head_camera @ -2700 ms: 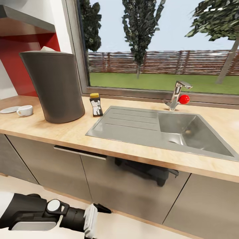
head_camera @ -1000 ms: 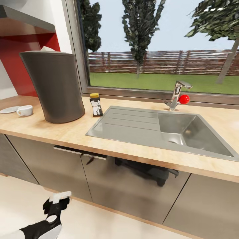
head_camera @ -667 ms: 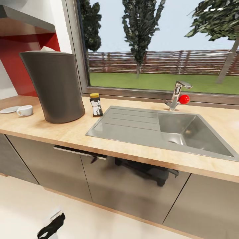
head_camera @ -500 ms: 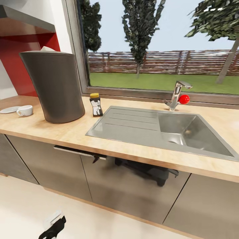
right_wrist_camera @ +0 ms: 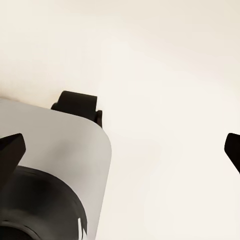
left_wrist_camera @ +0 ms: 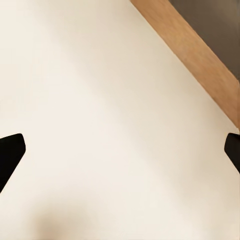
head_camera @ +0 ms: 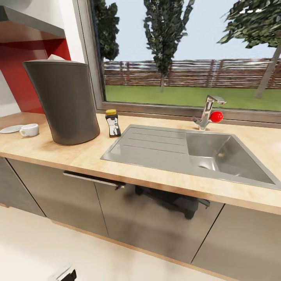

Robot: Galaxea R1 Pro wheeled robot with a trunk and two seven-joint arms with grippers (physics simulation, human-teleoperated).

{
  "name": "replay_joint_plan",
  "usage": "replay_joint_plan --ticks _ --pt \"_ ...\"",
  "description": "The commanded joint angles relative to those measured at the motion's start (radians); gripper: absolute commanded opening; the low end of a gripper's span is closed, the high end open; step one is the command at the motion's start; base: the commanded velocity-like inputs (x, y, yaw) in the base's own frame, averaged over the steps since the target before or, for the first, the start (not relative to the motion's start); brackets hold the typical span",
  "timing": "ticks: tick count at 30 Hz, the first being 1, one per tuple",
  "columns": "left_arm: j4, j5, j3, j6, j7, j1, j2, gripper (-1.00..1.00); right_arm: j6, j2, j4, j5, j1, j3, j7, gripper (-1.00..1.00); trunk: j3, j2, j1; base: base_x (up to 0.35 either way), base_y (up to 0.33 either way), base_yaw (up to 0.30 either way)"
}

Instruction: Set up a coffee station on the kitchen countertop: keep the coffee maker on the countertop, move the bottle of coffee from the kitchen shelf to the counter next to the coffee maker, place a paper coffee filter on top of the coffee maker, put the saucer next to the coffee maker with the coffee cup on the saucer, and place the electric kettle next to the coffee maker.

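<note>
Here is the countertop (head_camera: 78, 158), pale wood, running under a big window. The coffee maker (head_camera: 64, 101), a tall dark grey body, stands on it toward the left, with the white edge of a paper coffee filter (head_camera: 56, 57) peeking over its top rim. Just beside it on the sink side stands the bottle of coffee (head_camera: 112, 123), upright, yellow cap, dark label. Over at the far left the coffee cup (head_camera: 29, 130) sits on the counter next to the saucer (head_camera: 11, 128), beside it rather than on it, and both are well apart from the coffee maker. The steel sink (head_camera: 187, 152) fills the right half, its tap (head_camera: 207, 111) carrying a red knob. Below the counter, a dark object (head_camera: 171, 200) shows through the grey cabinet front; I can't make out what it is.

Down low, a sliver of the left gripper (head_camera: 64, 273) pokes in at the bottom edge of the head view. From its wrist camera the left gripper (left_wrist_camera: 120, 152) has both dark fingertips (left_wrist_camera: 10, 155) spread wide apart over cream floor, holding nothing, a wooden plinth strip (left_wrist_camera: 195, 52) crossing one corner. The right gripper (right_wrist_camera: 120, 147) is likewise spread wide and empty, above the floor and the robot's grey base (right_wrist_camera: 50, 170).
</note>
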Motion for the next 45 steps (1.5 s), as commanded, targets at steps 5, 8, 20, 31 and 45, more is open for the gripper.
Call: replay_joint_plan --ticks 5,8,20,31,45 --pt "-0.001 -0.010 -0.102 -0.003 -0.001 0.020 0.027 1.00 -0.003 0.000 0.000 0.003 -0.001 0.003 0.000 1.00 -0.001 0.000 0.000 0.000 0.000 0.000" --pt "0.000 -0.013 -0.202 -0.003 -0.004 0.044 0.030 1.00 -0.003 0.000 0.000 0.003 -0.001 0.003 0.000 1.00 -0.001 0.000 0.000 0.000 0.000 0.000" --pt "0.000 -0.015 -0.302 -0.003 -0.200 0.149 0.063 1.00 -0.004 0.000 0.000 0.003 -0.001 0.003 0.000 1.00 -0.001 0.000 0.000 0.000 0.000 0.000" --pt "-0.002 -0.015 -0.304 -0.003 -0.204 0.151 0.063 1.00 -0.004 -0.001 0.000 0.003 -0.001 0.002 -0.001 1.00 -0.001 0.000 0.000 0.066 0.050 0.000" --pt "-0.003 -0.015 -0.305 -0.001 -0.202 0.151 0.060 1.00 -0.005 -0.001 -0.001 0.002 -0.001 0.003 -0.001 1.00 -0.001 0.000 0.000 0.003 0.002 0.000"
